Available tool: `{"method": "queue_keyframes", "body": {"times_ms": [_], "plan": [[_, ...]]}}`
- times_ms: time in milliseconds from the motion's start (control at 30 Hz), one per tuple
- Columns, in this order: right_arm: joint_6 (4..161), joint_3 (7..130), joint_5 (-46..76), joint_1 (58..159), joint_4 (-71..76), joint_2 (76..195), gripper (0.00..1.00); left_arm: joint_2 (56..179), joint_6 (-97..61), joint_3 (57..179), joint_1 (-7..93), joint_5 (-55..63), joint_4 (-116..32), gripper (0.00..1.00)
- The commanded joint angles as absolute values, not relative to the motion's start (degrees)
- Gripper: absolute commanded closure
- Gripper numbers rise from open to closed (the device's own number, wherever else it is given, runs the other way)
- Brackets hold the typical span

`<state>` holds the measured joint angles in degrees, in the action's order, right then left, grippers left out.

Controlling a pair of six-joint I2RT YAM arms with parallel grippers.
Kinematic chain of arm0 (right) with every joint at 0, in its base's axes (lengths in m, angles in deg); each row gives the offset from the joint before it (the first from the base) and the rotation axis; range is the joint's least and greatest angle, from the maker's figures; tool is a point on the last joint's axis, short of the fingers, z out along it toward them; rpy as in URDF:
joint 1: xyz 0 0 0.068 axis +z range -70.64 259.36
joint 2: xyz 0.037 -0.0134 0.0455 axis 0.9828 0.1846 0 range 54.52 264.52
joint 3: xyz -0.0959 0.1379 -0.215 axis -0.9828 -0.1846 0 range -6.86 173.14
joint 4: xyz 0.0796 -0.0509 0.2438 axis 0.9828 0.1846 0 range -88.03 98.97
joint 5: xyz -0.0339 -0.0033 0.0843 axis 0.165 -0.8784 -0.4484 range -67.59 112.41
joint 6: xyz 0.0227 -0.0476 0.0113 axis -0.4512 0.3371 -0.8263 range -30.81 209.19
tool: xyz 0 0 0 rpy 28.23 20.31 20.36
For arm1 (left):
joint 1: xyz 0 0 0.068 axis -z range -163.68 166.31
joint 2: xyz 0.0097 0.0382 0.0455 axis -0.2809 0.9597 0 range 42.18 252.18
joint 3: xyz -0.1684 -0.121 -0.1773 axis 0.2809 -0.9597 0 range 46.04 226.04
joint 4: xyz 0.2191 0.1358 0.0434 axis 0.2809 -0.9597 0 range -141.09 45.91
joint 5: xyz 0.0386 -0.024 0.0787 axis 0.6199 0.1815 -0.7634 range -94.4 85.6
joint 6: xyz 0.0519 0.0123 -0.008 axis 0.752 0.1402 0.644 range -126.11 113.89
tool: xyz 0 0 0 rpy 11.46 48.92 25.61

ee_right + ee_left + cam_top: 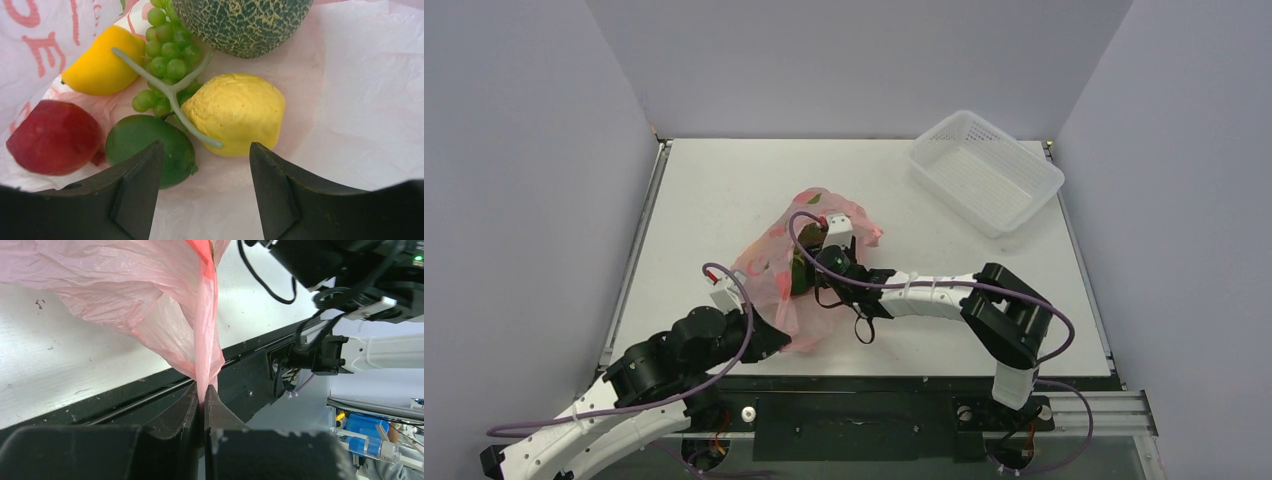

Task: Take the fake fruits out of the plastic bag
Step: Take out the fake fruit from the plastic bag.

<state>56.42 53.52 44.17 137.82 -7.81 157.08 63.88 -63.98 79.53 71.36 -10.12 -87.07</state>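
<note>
bag: pink plastic bag (762, 262) mid-table, twd near edge | white basket (984, 172) far-right corner | in bag, clustered: melon (245, 22), lemon (235, 112), red fruit (52, 135), lime (142, 145), green grapes (167, 55) | L gripper (201, 390) pinched tight on bag edge | R gripper (205, 150) inside bag, jaws apart above lemon & lime, holding nothing

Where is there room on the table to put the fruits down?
Bare table lies far-left, between the plastic bag and the back edge, and between the bag and the white basket. The middle near edge is crowded: the bag, the left gripper pinching it, and fruits huddled under the right gripper.
</note>
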Motion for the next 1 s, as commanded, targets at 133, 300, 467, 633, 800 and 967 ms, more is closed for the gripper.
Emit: {"method": "queue_keyframes", "body": {"times_ms": [133,300,467,633,800,967], "plan": [[56.07,58.57,51.41,136.29,-8.67,159.93,0.35,63.2,-64.9,83.24,71.52,-12.44,-85.85,1.0],[56.29,59.91,51.81,135.43,-8.79,161.54,0.28,63.58,-65.26,81.8,71.51,-11.73,-84.29,1.0],[56.92,63.13,51.73,134.68,-7.69,164.77,0.28,64.98,-64.85,81.48,71.51,-11.45,-84.19,1.0],[56.63,63.63,51.67,134.26,-7.24,166.48,0.29,64.77,-64.98,81.15,71.51,-11.44,-84.32,1.0],[56.57,63.61,51.23,134.28,-7.62,167.55,0.3,64.74,-64.87,81.32,71.53,-11.8,-84.56,1.0],[56.68,64.88,49.62,134.13,-7.44,169.45,0.32,64.78,-64.89,81.52,71.55,-11.64,-85.03,1.0]]}}
